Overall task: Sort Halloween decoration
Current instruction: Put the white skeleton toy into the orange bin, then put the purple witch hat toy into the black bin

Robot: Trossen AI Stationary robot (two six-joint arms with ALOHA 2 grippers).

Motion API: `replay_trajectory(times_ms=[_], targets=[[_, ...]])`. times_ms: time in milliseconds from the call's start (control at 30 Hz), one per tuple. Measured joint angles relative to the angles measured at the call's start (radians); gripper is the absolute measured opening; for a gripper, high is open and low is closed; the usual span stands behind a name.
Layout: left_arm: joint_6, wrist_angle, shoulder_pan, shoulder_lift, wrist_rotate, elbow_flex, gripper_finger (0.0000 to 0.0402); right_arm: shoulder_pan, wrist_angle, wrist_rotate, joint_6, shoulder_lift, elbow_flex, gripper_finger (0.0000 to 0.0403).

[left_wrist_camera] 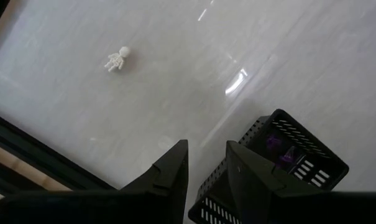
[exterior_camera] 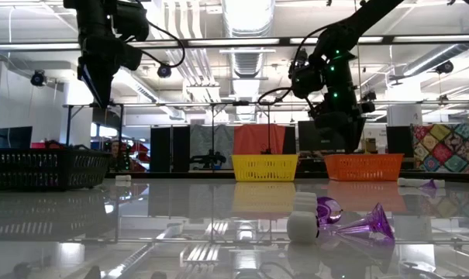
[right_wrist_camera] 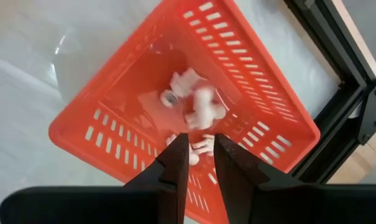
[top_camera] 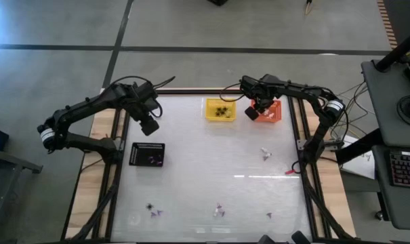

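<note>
My right gripper hangs over the orange basket, fingers slightly apart, nothing between them; white trinkets lie just beyond the tips. My left gripper is likewise parted and empty, above the black basket holding purple trinkets; a white skeleton lies well ahead.

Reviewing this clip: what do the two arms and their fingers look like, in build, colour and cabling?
Both arms are black and jointed, each with a white band at its elbow and loose black cables looping along the upper links. The left gripper and the right gripper each end in two flat, dark, wedge-shaped fingers. Green indicator lights glow on the right arm in the low view.
</note>
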Motion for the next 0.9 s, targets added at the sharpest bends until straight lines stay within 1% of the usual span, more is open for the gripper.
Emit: replay_trajectory(times_ms=[300, 400, 500, 633, 767, 900], targets=[[-0.027, 0.003, 0.000, 0.001, 0.000, 0.000, 0.0091, 0.001, -0.027, -0.003, 0.019, 0.000, 0.025, 0.0070], [-0.027, 0.006, 0.000, 0.007, 0.000, 0.000, 0.0091, 0.003, -0.077, -0.045, 0.042, 0.000, 0.054, 0.0070], [-0.043, 0.005, 0.000, 0.018, 0.000, 0.000, 0.0091, 0.019, -0.132, -0.086, 0.100, -0.008, 0.074, 0.0071], [-0.055, -0.005, 0.000, 0.026, 0.000, 0.000, 0.0091, 0.079, -0.183, -0.084, 0.145, -0.048, 0.064, 0.0071], [-0.036, -0.017, 0.000, 0.026, 0.000, 0.000, 0.0091, 0.155, -0.183, -0.084, 0.199, -0.100, 0.055, 0.0072], [0.000, -0.049, 0.000, 0.026, 0.000, 0.000, 0.0091, 0.229, -0.196, -0.084, 0.312, -0.159, 0.055, 0.0072]])
